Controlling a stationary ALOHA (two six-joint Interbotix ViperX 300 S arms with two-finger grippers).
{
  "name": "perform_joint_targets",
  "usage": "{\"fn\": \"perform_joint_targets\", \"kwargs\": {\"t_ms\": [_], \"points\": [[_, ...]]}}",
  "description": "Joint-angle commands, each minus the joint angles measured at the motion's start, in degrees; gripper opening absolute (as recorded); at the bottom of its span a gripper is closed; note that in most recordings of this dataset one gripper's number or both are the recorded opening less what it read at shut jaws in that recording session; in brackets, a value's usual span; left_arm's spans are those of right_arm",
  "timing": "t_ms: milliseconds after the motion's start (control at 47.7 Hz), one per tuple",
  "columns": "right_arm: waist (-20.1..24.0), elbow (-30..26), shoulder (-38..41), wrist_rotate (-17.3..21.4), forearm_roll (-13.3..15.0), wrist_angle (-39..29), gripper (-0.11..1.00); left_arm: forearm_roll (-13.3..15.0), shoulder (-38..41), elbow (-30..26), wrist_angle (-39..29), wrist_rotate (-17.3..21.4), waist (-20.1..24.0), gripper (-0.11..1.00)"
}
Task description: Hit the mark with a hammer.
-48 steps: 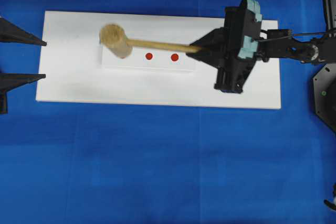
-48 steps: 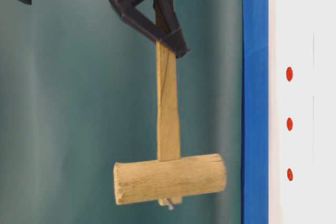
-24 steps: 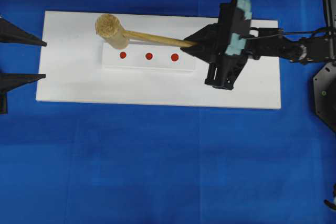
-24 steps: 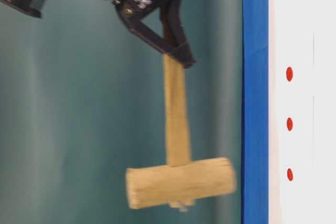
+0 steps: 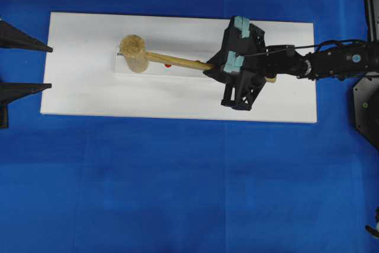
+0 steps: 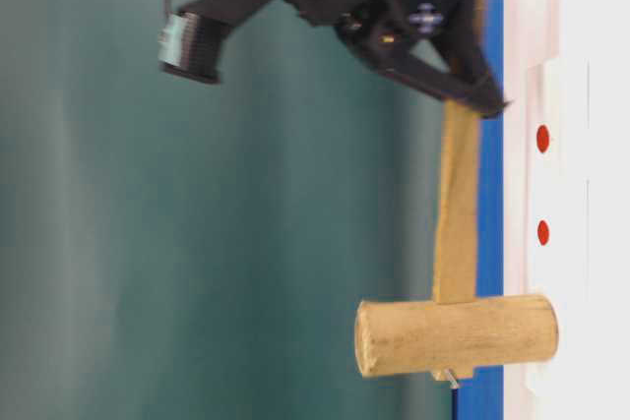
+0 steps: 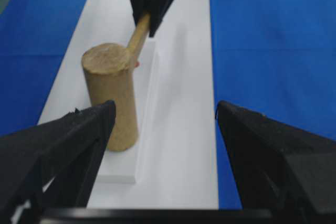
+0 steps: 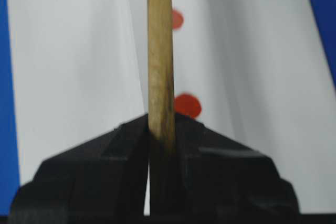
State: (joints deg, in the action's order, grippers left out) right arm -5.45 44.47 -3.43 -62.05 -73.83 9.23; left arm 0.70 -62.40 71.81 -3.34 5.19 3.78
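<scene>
The light wooden hammer (image 5: 133, 53) rests head-down on the left end of the white block (image 5: 172, 73). Its head (image 6: 453, 334) touches the block's top and covers the mark, which is hidden in every view. My right gripper (image 5: 210, 69) is shut on the handle (image 8: 160, 51) near its end, low over the block's right end. The middle red dot (image 8: 177, 19) and the largest red dot (image 8: 188, 105) show beside the handle. My left gripper (image 5: 50, 67) stands open at the board's left edge, facing the hammer head (image 7: 110, 93) with nothing between its fingers.
The block lies on a long white board (image 5: 177, 102), which sits on blue cloth. My right arm (image 5: 337, 63) stretches in from the right edge over the board's right end. A black robot base (image 5: 367, 105) stands at the far right.
The right gripper has swung down and to the left, bringing the hammer head from mid-air onto the block's left end. The small end dot, visible half a second ago, is now covered.
</scene>
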Motion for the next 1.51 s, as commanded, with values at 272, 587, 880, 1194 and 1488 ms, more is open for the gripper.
{"fn": "perform_joint_targets", "kwargs": {"t_ms": [272, 587, 880, 1194, 1488], "points": [[0.4, 2.6, -17.6, -0.4, 2.3, 0.4, 0.03, 0.0, 0.5, -0.6, 0.3, -0.1, 0.1, 0.75], [0.4, 7.8, -22.3, -0.2, 2.1, 2.9, 0.03, 0.0, 0.4, -0.5, 0.3, -0.1, 0.1, 0.75], [0.4, 9.1, -8.2, 0.4, -1.8, 2.1, 0.03, 0.0, 0.4, -0.6, 0.4, -0.1, 0.0, 0.75], [0.4, 9.1, -10.8, -0.2, -2.9, 2.4, 0.03, 0.1, 0.1, -0.6, 0.2, -0.1, 0.0, 0.75], [0.4, 11.3, -26.0, -1.4, -1.4, 2.1, 0.03, 0.0, 0.1, -0.6, 0.1, -0.1, 0.0, 0.75]]}}
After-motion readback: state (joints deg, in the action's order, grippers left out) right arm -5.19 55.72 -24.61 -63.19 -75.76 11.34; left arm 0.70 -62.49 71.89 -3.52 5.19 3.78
